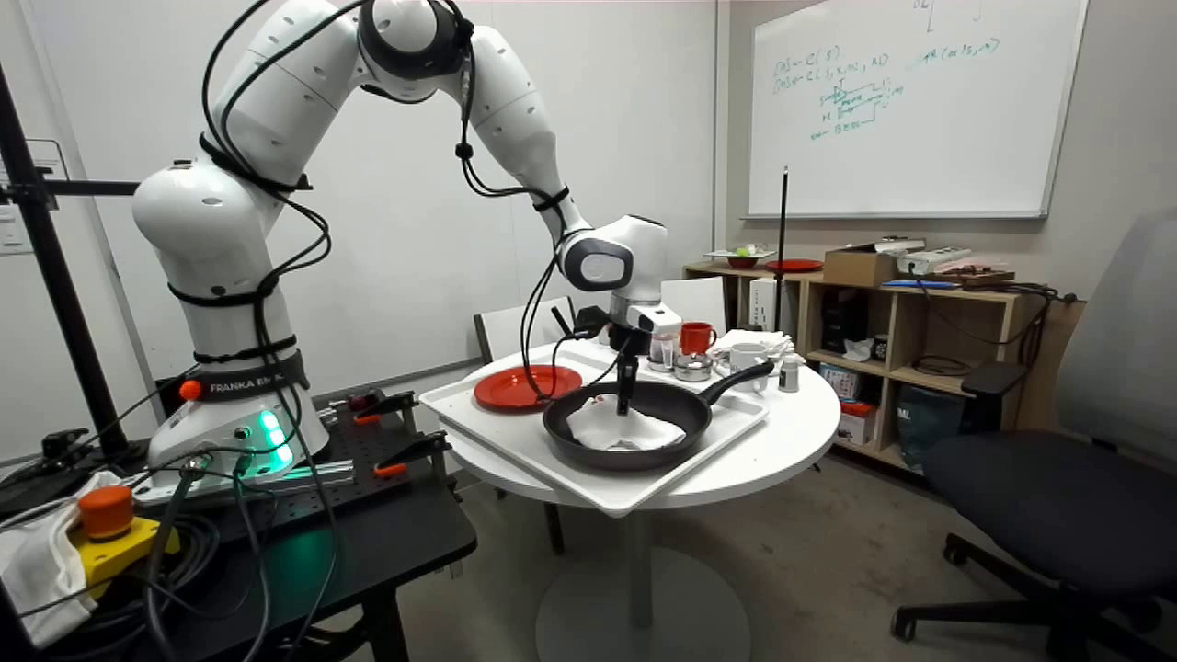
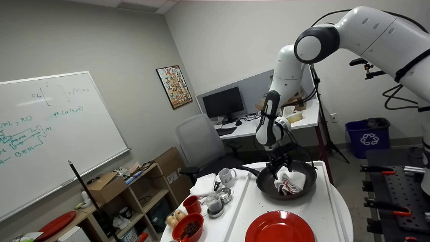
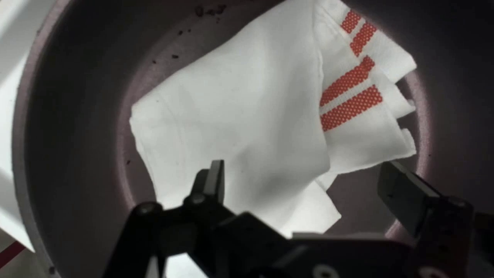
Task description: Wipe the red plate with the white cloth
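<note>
Plainly, the red plate (image 2: 280,229) lies flat on the white tray (image 1: 501,439), toward the tray edge opposite the dark pan (image 2: 263,184); a bare strip of tray separates the two. The white cloth (image 3: 231,112) is inside that pan, heaped in loose folds on its floor, red stripes (image 3: 351,108) showing at one end and dark crumbs (image 3: 199,11) scattered near it. Above, the gripper (image 3: 303,165) points down with its jaws spread wide apart: in the wrist view one finger (image 3: 215,181) shows against the cloth, its partner against bare pan floor just beside it. Whether either tip touches the fabric I cannot tell. The pan's handle (image 1: 736,382) reaches out across the tray's edge near a corner. Along that same edge, on the round white table (image 1: 800,428), stand a white mug (image 2: 225,178), a red mug (image 2: 192,204) and a red bowl (image 2: 176,230) holding small dark pieces (image 2: 192,228). A white folded pile (image 2: 204,185) lies near the white mug. Past the table, in an exterior view, a gray office chair (image 2: 201,141) stands by a desk (image 2: 310,116) with a dark monitor (image 2: 223,105) on it.
</note>
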Robot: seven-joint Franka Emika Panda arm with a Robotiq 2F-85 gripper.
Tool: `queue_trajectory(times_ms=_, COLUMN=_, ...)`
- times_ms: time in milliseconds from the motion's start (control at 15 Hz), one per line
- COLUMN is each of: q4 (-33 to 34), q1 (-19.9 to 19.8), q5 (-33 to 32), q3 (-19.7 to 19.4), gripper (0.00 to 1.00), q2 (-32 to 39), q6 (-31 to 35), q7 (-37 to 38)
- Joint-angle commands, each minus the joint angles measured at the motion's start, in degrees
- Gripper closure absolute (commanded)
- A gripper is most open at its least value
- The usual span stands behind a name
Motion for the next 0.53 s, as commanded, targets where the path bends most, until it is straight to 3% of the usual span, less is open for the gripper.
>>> queue_trajectory(times_ms=0, q4=-0.1, q1=0.9, q5=2.4, q3=0.1, gripper=0.00, q2=0.5, q6=2.7, q7=2.6)
queue_trajectory(times_ms=467, q4=2.0, q1=2.5, q5=1.7, q3=-2.0, gripper=0.00, q2=4.4, q6=1.6, q7=8.0)
